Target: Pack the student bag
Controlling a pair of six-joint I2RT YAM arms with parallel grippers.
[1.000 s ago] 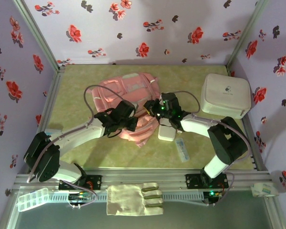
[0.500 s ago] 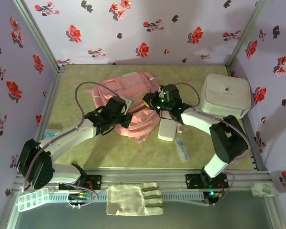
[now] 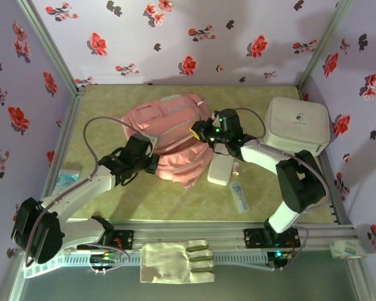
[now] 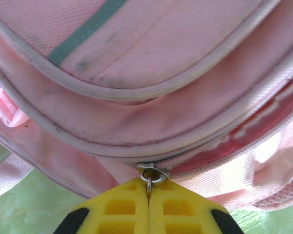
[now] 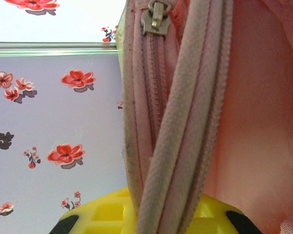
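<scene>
The bag [image 3: 169,122] lies on the tabletop [image 3: 175,200] left of the box [image 3: 296,125]; the left end effector [image 4: 148,204] pinches its zipper pull [image 4: 151,174], apparently to run the zipper, while the right end effector [image 3: 197,133] clamps the box-side seam [image 5: 185,97] as a brace.

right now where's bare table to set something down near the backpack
Bare table lies left of the student bag up to the wall, and along the near edge in front of it. A thin strip runs behind the bag. Crowded: between bag and white box, with the right gripper, a small white case and a flat white item.
</scene>
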